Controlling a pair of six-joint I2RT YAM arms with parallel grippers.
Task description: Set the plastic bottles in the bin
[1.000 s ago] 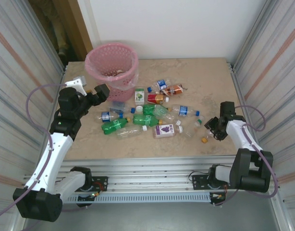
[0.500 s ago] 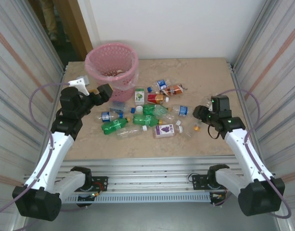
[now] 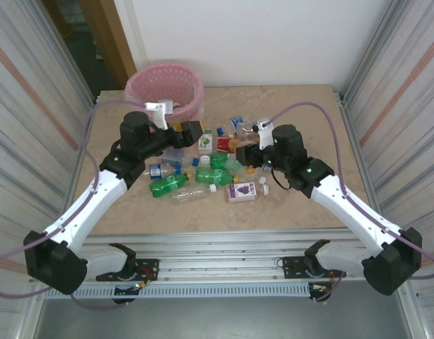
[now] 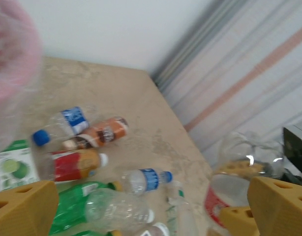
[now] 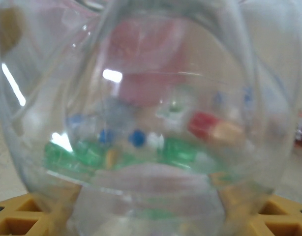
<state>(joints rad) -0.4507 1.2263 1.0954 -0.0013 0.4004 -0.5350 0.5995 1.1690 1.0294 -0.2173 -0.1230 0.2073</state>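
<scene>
Top external view, from the near edge outward: the two arms rise from their bases and lean in over the table (image 3: 312, 113), meeting above a heap of bottles (image 3: 215, 173) strewn across its middle. Nearest in the heap lie a green bottle (image 3: 167, 185) with a yellow cap, a flattened clear one just beside it, and a bottle with a purple label (image 3: 242, 191). Behind these are a blue-labelled bottle (image 3: 160, 169), more green ones, a red-and-orange bottle (image 3: 228, 145) and a small one with a green-and-white label (image 3: 205, 141).

The right gripper (image 3: 247, 150) hangs over the right side of the heap. Right wrist view: its yellow fingers (image 5: 23, 216) are closed part-way on a clear bottle (image 5: 151, 113), which bulges up between them, the heap showing blurred through the plastic. Left wrist view: that same clear bottle (image 4: 237, 172) shows a red label and sits above a yellow fingertip at the right.

The left gripper (image 3: 192, 131) hovers over the far left side of the heap with its fingers spread wide and nothing between them; in its own view the two yellow tips sit at opposite bottom corners.

Farthest back, at the table's far left, stands the pink bin (image 3: 143, 81), just beyond the left gripper, with something pale inside.
</scene>
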